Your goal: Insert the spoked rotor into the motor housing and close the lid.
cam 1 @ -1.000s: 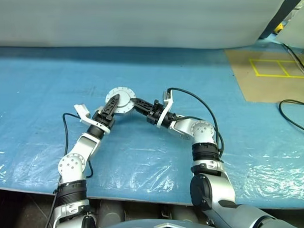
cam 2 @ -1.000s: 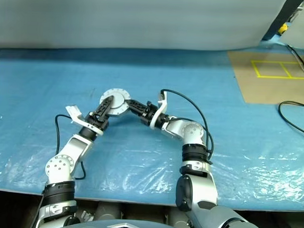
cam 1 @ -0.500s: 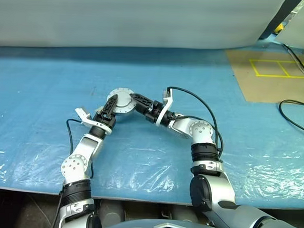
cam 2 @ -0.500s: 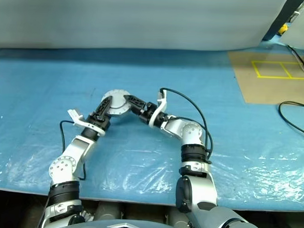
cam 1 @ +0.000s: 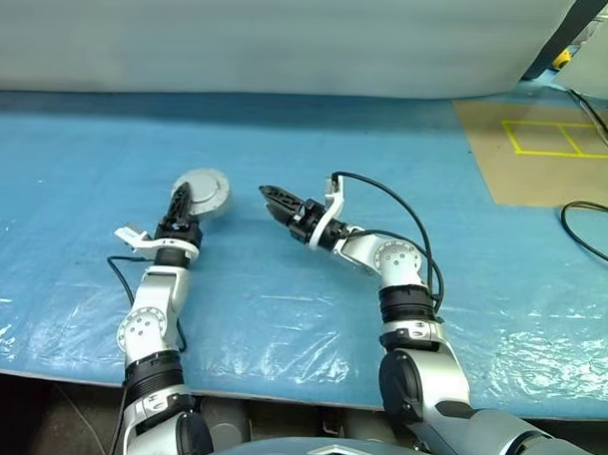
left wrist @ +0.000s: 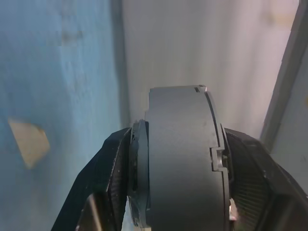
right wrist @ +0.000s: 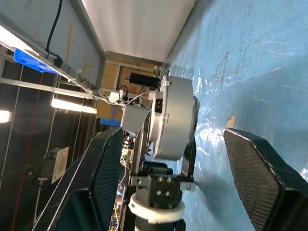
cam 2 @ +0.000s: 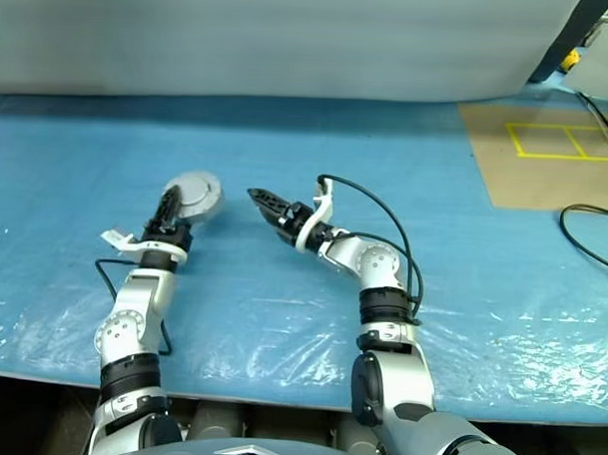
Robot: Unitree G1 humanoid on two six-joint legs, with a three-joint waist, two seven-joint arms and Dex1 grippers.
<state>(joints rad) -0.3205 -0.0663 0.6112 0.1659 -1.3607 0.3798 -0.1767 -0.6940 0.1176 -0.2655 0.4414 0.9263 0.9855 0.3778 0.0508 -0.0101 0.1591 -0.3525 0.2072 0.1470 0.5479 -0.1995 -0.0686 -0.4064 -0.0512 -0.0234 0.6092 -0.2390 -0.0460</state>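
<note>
My left gripper [cam 1: 184, 197] is shut on the motor housing [cam 1: 207, 190], a round grey metal shell, and holds it flat, well above the blue sheet. In the left wrist view the housing [left wrist: 180, 159] sits clamped between both black fingers [left wrist: 109, 168], with a seam running around its side. I cannot tell the lid apart from the shell. My right gripper [cam 1: 271, 196] stands open and empty a short way to the right of the housing, pointing toward it. Its wrist view shows the housing [right wrist: 172, 118] between its spread fingers [right wrist: 109, 173], well apart from them. The spoked rotor is out of view.
A blue sheet under clear plastic film [cam 1: 281, 317] covers the table. A brown board with yellow tape squares [cam 1: 547, 146] lies at the far right, with black cables [cam 1: 589, 222] beside it. A pale wall [cam 1: 291, 37] closes the back.
The right gripper opened and let go of the housing. The left gripper carried the housing leftward, away from the right gripper, which kept its place.
</note>
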